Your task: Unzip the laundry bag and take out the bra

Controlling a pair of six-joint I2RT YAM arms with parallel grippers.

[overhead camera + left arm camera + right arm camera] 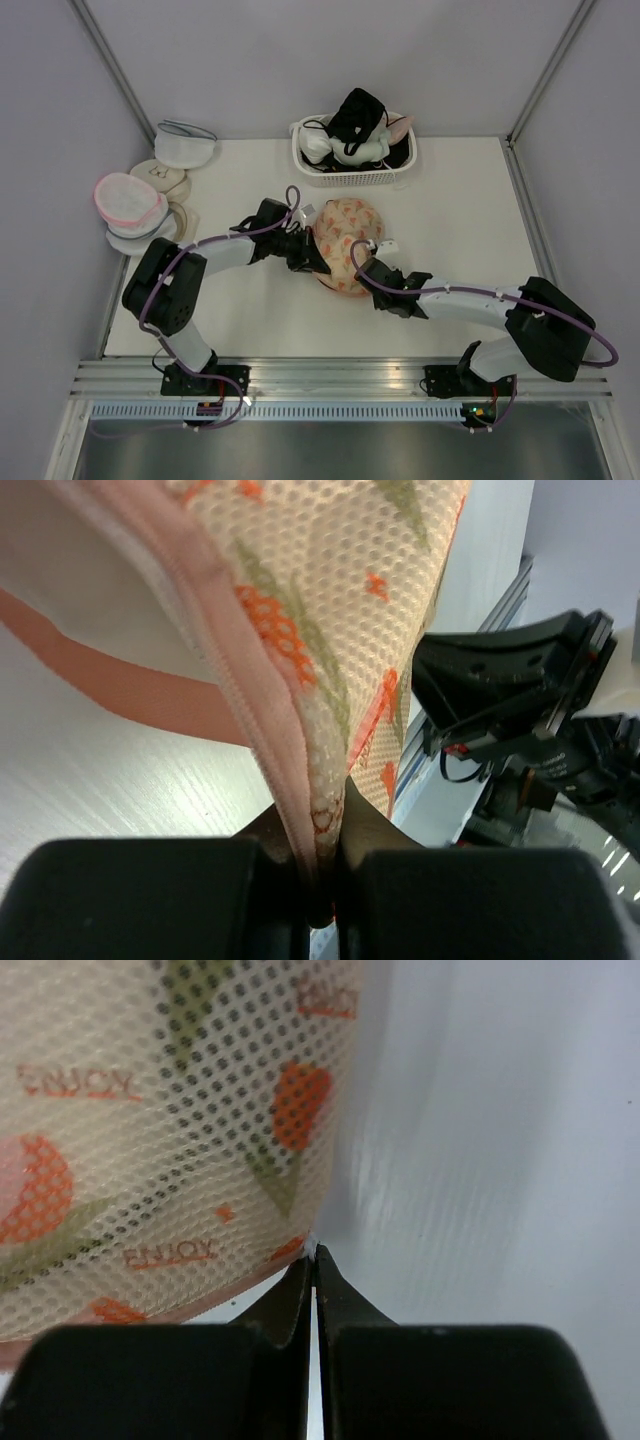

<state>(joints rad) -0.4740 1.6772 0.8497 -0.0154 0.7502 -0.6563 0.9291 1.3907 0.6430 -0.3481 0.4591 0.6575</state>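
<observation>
The laundry bag (345,232) lies mid-table, a bulging cream mesh with orange flowers and peach zip edging. My left gripper (320,264) is at its left rim, shut on the zip edging and mesh (300,780), which runs down between the left gripper's (325,830) fingers. My right gripper (364,272) is at the bag's near right edge. In the right wrist view the right gripper (315,1260) is shut, its tips pinching a small white bit at the bag's (170,1130) lower rim. The bra is hidden.
A white basket (352,178) holding black and whitish garments stands at the back, just beyond the bag. Round white mesh bags (130,200) with pink and grey rims are stacked at the left wall. Grey walls enclose the table.
</observation>
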